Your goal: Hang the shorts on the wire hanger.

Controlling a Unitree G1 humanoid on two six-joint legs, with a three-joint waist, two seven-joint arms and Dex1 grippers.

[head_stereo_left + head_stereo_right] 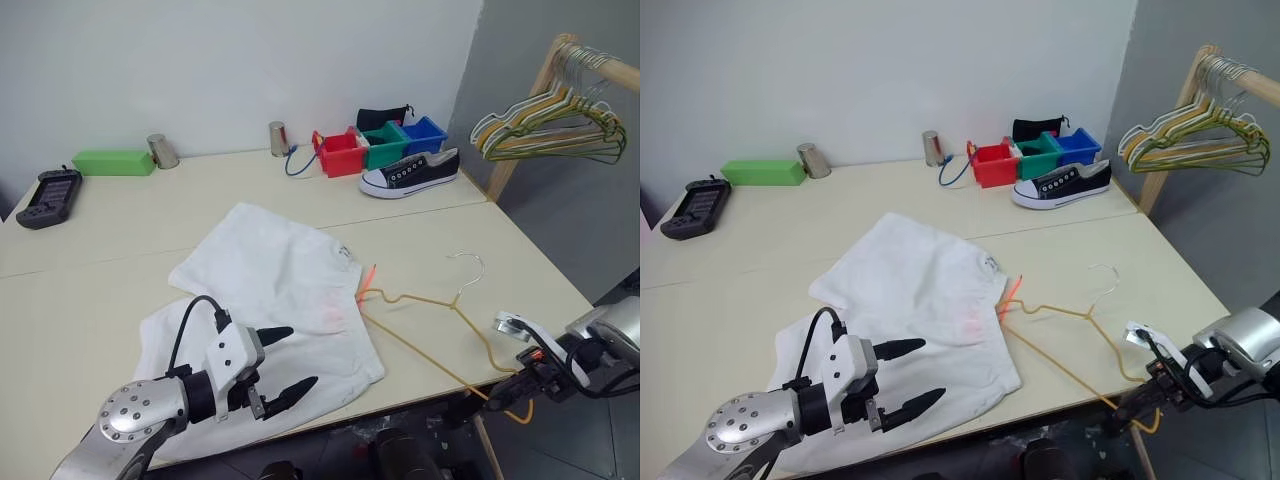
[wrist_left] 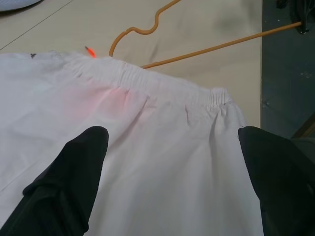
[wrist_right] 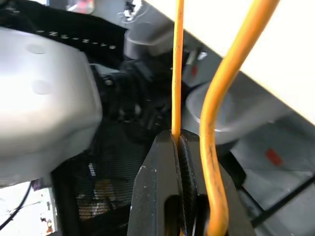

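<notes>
The white shorts (image 1: 270, 290) lie spread on the table, their gathered waistband (image 2: 162, 83) turned toward the wire hanger. The yellow-orange wire hanger (image 1: 425, 340) lies flat to the right of the shorts, its pale hook (image 1: 468, 262) pointing to the far side and one end touching the waistband. My left gripper (image 1: 285, 370) hovers open over the near part of the shorts, black fingers (image 2: 74, 172) spread wide with nothing between them. My right gripper (image 1: 505, 395) is past the table's front right edge, shut on the hanger's near corner wire (image 3: 176, 98).
At the back stand red, green and blue bins (image 1: 380, 148), a black sneaker (image 1: 410, 173), two metal cups (image 1: 162, 151), a green box (image 1: 113, 162) and a black controller (image 1: 48, 196). A wooden rack (image 1: 560, 70) with a bunch of hangers (image 1: 555, 125) stands at the right.
</notes>
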